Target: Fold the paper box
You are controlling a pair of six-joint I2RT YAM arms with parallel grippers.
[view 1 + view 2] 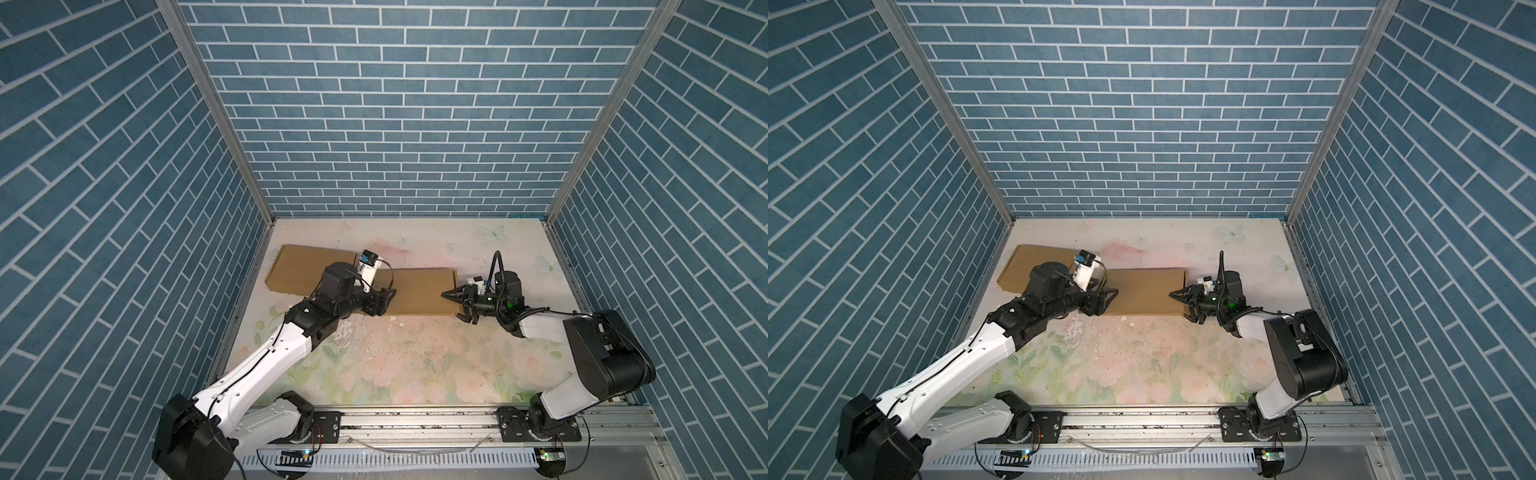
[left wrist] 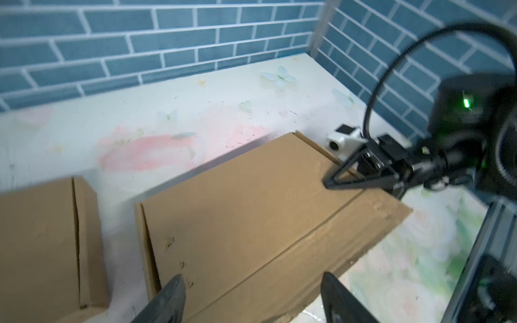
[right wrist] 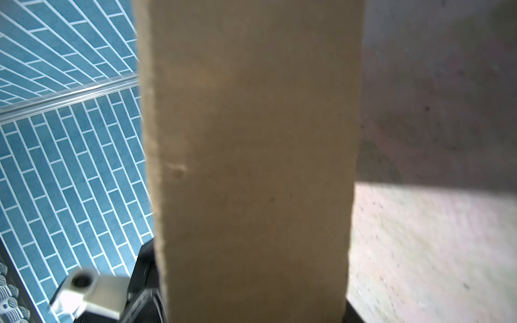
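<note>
Blue brick-patterned walls (image 1: 395, 124) close in a floral tabletop (image 1: 415, 365). The paper box (image 1: 419, 293) lies mid-tabletop, its long axis running side to side between the two arms. Over its left end hovers the left pincer (image 2: 251, 276), fingers spread wide and gripping nothing. At the opposite end the right pincer (image 1: 452, 305) meets the box head-on, its fingers set either side of the near flap (image 3: 251, 167). Cardboard fills the gap between them in the wrist view, but whether they pinch it I cannot tell. The right arm looks better placed to work that flap. A second cardboard piece (image 1: 297, 270) lies toward the left rear; whether it is joined to the box is unclear. No box interior shows.
</note>
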